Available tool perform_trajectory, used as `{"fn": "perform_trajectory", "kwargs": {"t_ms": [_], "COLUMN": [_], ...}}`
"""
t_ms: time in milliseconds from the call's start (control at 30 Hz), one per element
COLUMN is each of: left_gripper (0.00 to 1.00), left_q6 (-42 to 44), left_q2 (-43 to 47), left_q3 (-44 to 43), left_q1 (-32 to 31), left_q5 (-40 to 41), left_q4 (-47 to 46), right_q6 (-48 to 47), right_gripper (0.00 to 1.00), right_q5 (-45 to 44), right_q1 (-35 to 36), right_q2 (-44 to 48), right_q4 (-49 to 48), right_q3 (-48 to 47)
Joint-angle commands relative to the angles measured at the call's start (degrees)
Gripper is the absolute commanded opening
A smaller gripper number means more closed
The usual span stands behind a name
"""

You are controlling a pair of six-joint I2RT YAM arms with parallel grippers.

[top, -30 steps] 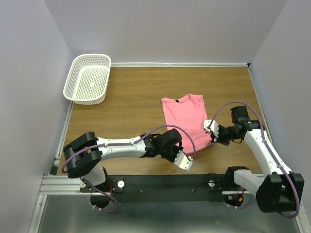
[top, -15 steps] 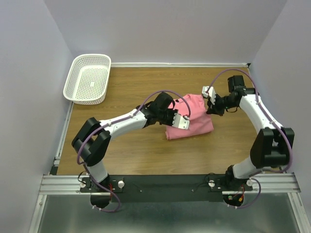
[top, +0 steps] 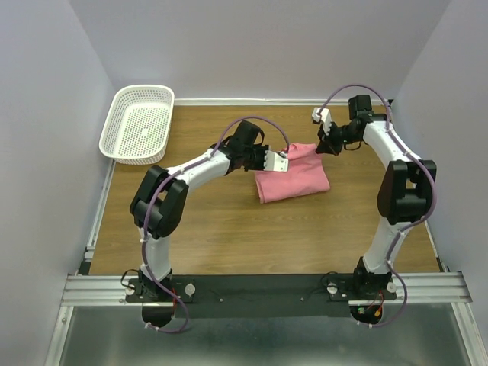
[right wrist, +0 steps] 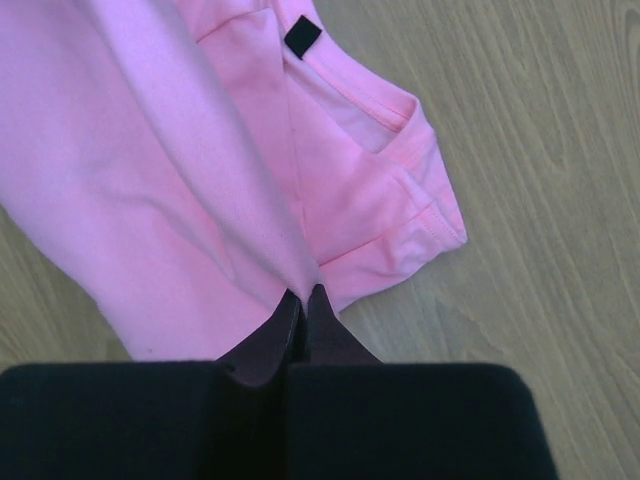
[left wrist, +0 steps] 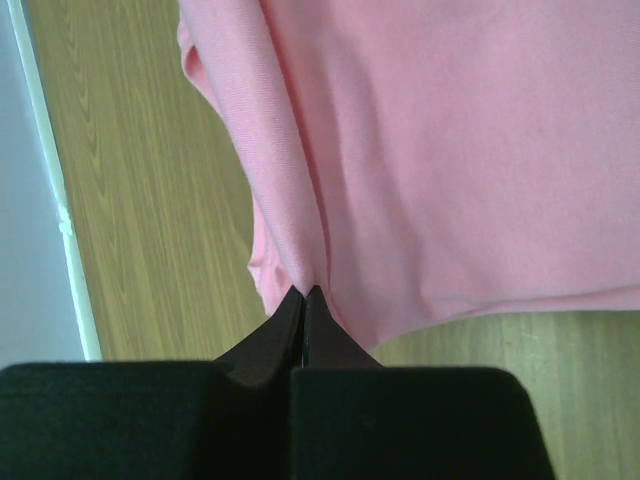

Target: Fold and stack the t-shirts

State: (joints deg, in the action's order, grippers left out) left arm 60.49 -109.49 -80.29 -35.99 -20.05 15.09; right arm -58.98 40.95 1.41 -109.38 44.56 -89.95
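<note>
The salmon-pink t-shirt (top: 293, 177) lies doubled over on the wooden table, its near half folded toward the far edge. My left gripper (top: 284, 158) is shut on the shirt's left far corner; the left wrist view shows the closed tips (left wrist: 304, 292) pinching pink cloth (left wrist: 450, 160). My right gripper (top: 320, 145) is shut on the right far corner; the right wrist view shows the closed tips (right wrist: 303, 295) gripping cloth (right wrist: 150, 200) over the collar with its black tag (right wrist: 302, 37).
A white plastic mesh basket (top: 138, 123) stands at the far left of the table. Grey walls close in on three sides. Bare wood (top: 229, 229) lies between the shirt and the arm bases.
Both grippers carried the shirt's near hem up and away toward the far edge, folding the shirt in half. The arms now reach far out over the table.
</note>
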Motion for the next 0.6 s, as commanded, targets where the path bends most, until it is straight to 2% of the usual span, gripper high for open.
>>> {"fn": "perform_trajectory", "kwargs": {"t_ms": [0, 567], "left_gripper": [0.00, 0.00], "left_q6": [0.68, -0.11], "left_q2": [-3.26, -7.40], "left_q3": [-2.85, -6.10], "left_q1": [1.44, 3.29], "left_q5": [-2.01, 2.12], "left_q4": [0.64, -2.96], "right_q6": [3.08, 8.88], "right_gripper": [0.00, 0.01], "right_q5": [1.76, 1.06], "right_q1": [-0.18, -0.09], "right_q2": [-4.24, -11.99], "right_q4": [-2.54, -6.06], "right_q3": [-3.82, -11.38]}}
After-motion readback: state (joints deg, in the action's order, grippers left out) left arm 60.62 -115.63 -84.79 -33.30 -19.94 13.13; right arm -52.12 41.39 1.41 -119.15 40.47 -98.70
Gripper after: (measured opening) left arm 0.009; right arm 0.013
